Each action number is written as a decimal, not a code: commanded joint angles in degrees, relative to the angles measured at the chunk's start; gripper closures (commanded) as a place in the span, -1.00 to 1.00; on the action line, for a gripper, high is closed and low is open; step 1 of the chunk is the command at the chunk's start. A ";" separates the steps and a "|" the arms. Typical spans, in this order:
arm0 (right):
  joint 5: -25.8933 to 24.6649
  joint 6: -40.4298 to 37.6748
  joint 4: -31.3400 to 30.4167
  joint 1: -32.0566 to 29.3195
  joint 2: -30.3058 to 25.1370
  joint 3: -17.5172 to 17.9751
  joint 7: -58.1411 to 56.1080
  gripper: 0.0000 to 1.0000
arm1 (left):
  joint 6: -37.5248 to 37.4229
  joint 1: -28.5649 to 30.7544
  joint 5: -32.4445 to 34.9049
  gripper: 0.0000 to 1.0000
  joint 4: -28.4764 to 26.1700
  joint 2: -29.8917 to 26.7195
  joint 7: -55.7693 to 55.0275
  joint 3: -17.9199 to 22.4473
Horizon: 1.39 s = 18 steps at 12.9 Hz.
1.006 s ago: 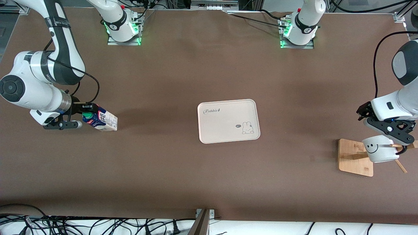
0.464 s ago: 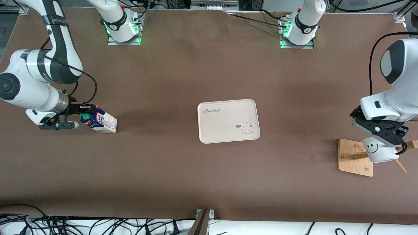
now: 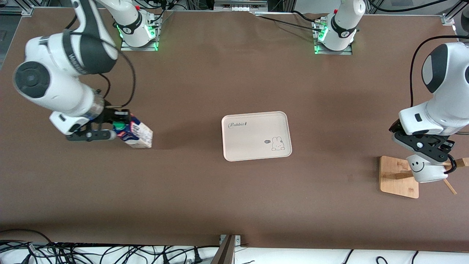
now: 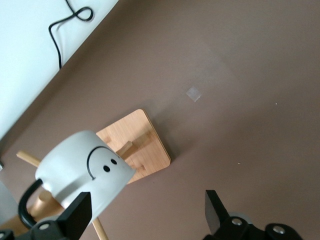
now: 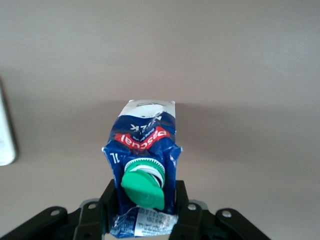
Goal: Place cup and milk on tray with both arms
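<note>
Front view: the right pincer [image 3: 119, 126] grips the top of the milk [image 3: 136, 133], which is tilted over the tabletop [image 3: 234, 80] toward the right arm's end, well apart from the tray [image 3: 256, 136]. The left pincer [image 3: 434, 156] hangs just above the cup [image 3: 425, 169], which sits on a wooden rack [image 3: 398, 177].

Left wrist view: the pincer's fingers [image 4: 75, 215] are spread wide, one partly hiding the cup [image 4: 82, 170], nothing gripped.

Right wrist view: the fingers [image 5: 186, 212] are clamped on the milk [image 5: 145, 165] beside its green cap [image 5: 143, 187].
</note>
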 commanded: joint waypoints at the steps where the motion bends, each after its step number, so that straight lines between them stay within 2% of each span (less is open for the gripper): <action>1: 0.07 -1.20 7.50 8.89 6.21 -0.39 7.51 0.02 | 2.53 0.31 1.51 -0.98 -7.69 -6.11 -13.96 -0.50; 2: 0.25 -0.85 10.22 11.79 8.50 -0.30 10.93 0.02 | 5.25 0.31 1.51 -0.98 -11.72 -8.56 -17.59 -0.59; 3: 0.77 -0.67 12.69 14.87 10.61 -0.30 14.70 0.02 | 11.89 0.57 1.43 -0.98 -17.67 -11.72 -19.20 -0.59; 5: 0.86 -0.15 17.52 20.76 15.18 -0.30 22.69 0.02 | 24.64 5.38 0.55 -1.00 -28.23 -15.43 -21.57 -0.59; 8: 0.95 4.76 18.07 25.70 17.74 -0.30 27.56 0.02 | 33.20 8.83 -0.24 -1.00 -33.81 -15.62 -28.24 -0.68; 10: 0.86 6.35 17.98 27.46 18.62 -0.30 28.01 0.01 | 35.41 9.01 -7.15 -1.00 -34.17 -14.66 -30.19 -0.59; 12: 0.77 7.41 17.98 28.61 19.77 -0.30 28.10 0.01 | 35.51 9.28 -16.38 -1.00 -30.85 -11.15 -29.33 -0.51; 15: 0.69 9.61 18.07 28.61 20.82 -0.30 27.57 0.01 | 35.51 9.89 -18.17 -1.00 -23.73 -6.14 -27.39 -0.50; 18: 0.07 9.96 18.07 28.61 21.61 -0.39 27.22 0.01 | 35.51 10.07 -18.17 -0.96 -21.43 -4.20 -26.08 -0.50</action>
